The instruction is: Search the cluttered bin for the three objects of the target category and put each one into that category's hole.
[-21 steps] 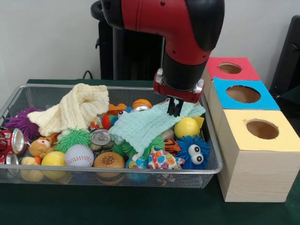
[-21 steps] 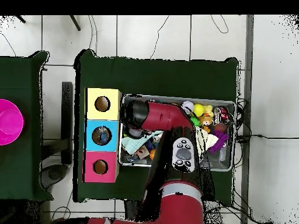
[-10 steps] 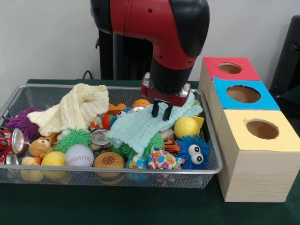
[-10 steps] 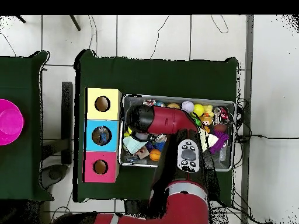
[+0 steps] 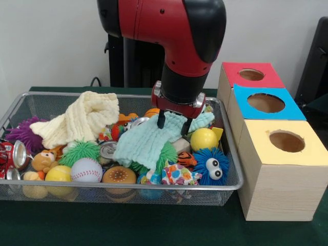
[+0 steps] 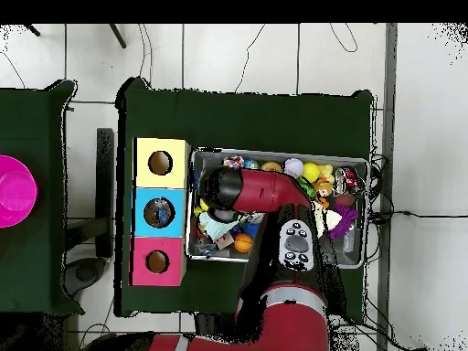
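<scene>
- The mint-green knitted cloth (image 5: pixel 148 141) lies draped over the toys in the right half of the wire bin (image 5: pixel 123 190); its upper edge sits right at the pincer's tips, and the rest spreads down and to the left from there.
- The pincer (image 5: pixel 174 123) hangs from the red and black arm (image 5: pixel 169 36), its two dark fingers (image 5: pixel 161 119) set wide apart, one on each side of a fold of that cloth. Whether they press the fabric cannot be told.
- Just right of the pincer and a little lower sits a yellow ball (image 5: pixel 204 138); below that, a blue fuzzy toy with googly eyes (image 5: pixel 211 165).
- Straight below the pincer, past the cloth's lower edge, lie a green spiky ball (image 5: pixel 166 154) and a colourful patterned pouch (image 5: pixel 179 174).
- Left of the pincer, well apart, a cream knitted cloth (image 5: pixel 77 120) lies heaped along the bin's back-left side.
- Lower left of the pincer are a drink can top (image 5: pixel 109 150), a baseball (image 5: pixel 86 170) and a burger-shaped toy (image 5: pixel 119 176).
- Far left, a purple spiky ball (image 5: pixel 23 134) rests against the bin's end.
- Right of the pincer, outside the bin, stand three wooden boxes with holes: red-topped (image 5: pixel 251 75), blue-topped (image 5: pixel 266 102) and yellow-topped (image 5: pixel 286 141).
- From overhead, the arm covers the bin's end next to the boxes (image 6: pixel 160 210).
</scene>
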Controlling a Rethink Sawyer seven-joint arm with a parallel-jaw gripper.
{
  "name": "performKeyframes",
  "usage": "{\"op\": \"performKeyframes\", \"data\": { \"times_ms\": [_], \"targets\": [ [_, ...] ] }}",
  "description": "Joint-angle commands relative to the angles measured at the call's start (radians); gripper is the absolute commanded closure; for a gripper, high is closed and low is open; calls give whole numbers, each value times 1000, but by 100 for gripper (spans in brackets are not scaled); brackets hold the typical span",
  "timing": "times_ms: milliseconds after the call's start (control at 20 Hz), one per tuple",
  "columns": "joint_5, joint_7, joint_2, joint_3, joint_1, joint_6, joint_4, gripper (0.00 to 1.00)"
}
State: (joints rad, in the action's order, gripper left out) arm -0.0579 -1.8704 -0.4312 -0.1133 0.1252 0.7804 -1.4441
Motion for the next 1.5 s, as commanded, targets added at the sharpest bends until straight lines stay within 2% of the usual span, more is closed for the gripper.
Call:
{"op": "performKeyframes", "data": {
  "times_ms": [50,250,550,900,1500],
  "targets": [
    [-75,-81,43,-4,26,-106,-50,0],
    [-145,-95,89,-81,1,-129,16,0],
    [-200,-87,123,-125,4,-158,58,0],
    [-243,-100,173,-172,2,-205,149,0],
    [-286,30,78,-187,36,-128,163,0]
  ]
}}
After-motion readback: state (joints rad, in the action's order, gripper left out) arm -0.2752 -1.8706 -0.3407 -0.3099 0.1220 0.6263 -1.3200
